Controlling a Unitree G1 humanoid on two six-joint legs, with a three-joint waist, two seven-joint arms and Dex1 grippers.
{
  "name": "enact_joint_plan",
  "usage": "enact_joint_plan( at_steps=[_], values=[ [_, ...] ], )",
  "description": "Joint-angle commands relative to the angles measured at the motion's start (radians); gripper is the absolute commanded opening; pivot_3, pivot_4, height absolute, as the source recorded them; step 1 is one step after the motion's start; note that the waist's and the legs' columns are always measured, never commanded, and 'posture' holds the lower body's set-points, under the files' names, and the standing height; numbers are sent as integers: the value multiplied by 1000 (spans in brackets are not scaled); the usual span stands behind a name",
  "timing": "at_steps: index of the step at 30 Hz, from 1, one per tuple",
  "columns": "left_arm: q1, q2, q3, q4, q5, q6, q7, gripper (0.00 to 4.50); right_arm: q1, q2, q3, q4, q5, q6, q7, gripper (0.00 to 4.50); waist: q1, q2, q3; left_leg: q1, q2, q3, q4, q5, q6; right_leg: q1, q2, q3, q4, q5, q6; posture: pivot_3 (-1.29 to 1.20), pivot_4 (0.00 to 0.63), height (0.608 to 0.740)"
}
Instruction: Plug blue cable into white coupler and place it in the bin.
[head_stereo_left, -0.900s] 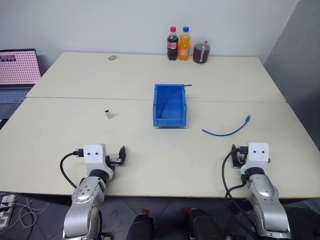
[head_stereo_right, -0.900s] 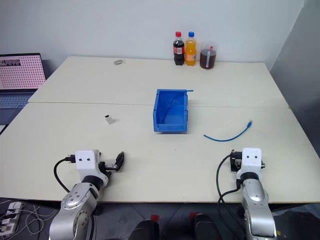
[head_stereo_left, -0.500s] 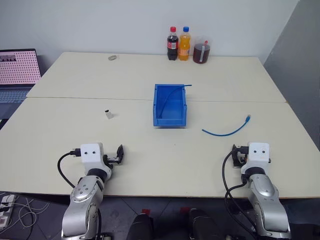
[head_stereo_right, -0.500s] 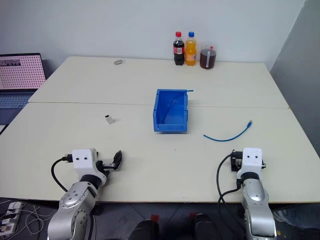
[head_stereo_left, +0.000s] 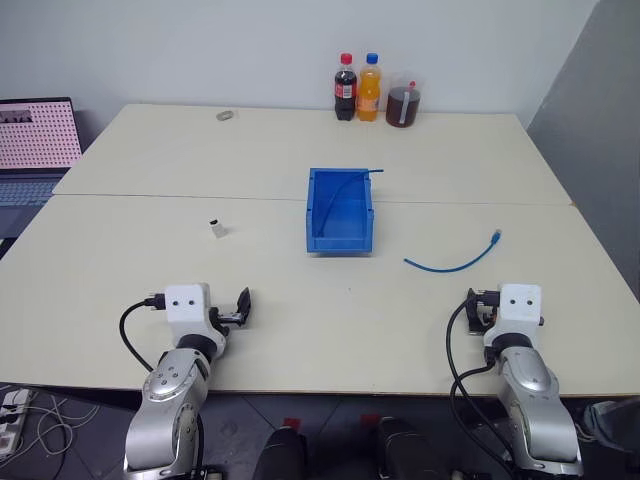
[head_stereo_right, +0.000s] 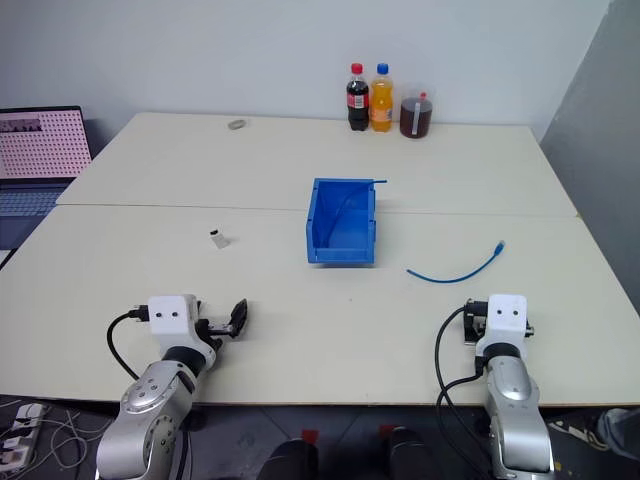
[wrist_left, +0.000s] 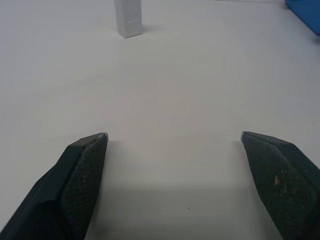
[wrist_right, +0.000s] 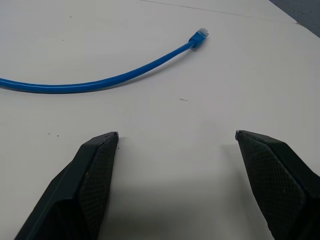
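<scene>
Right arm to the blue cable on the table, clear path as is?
Probably yes. The right gripper is open, and only bare table lies between it and the blue cable.

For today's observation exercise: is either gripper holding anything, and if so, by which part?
Nothing is held. The left gripper and right gripper are both open over bare table. The cable and coupler lie untouched ahead of them.
</scene>
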Motion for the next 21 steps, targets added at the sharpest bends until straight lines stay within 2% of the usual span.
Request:
enact_joint_plan(
  at_steps=[1, 5, 8, 11, 16, 21],
  values=[
    [-37, 90, -60, -67, 1, -43, -125, 4500, -22, -14, -37, -59, 1, 43, -11, 3986, 0, 0, 0, 0, 0, 0, 0, 0, 0, 0, 0, 0, 0, 0, 0, 0, 150, 740],
    [-187, 218, -258, -41, 1, -94, -400, 4500, -132, -53, -77, -56, -17, 162, -34, 3986, 3, 0, 0, 0, -1, 0, 0, 0, 0, 0, 0, 0, 0, 0, 0, 0, 150, 740],
    [-300, 235, -341, -12, -51, -109, -551, 4500, -249, -87, -96, -1, -14, 228, -41, 3986, 1, 0, 0, 0, -1, 1, 1, 0, 0, 1, 0, 1, 0, 1, 1, 0, 150, 740],
    [-418, 232, -420, 70, -52, -157, -684, 4500, -395, -124, -105, 140, -7, 249, -45, 3986, -7, 0, 0, 0, -1, 1, 0, 0, 0, 1, 0, 1, 0, 1, 1, 0, 150, 740],
    [-501, 212, -469, 191, -30, -241, -773, 4500, -591, -136, -138, 403, 21, 235, -74, 3986, -21, 0, 0, 1, -1, 1, -2, 0, 1, 0, 1, 0, 0, 2, -6, 0, 150, 740],
    [-514, 193, -467, 225, -21, -262, -776, 4500, -696, -132, -124, 591, 15, 201, -94, 3986, -23, 1, 0, -2, -1, 1, -1, 0, 1, -1, 0, 0, 0, 2, -6, 0, 150, 740]
  ],
)
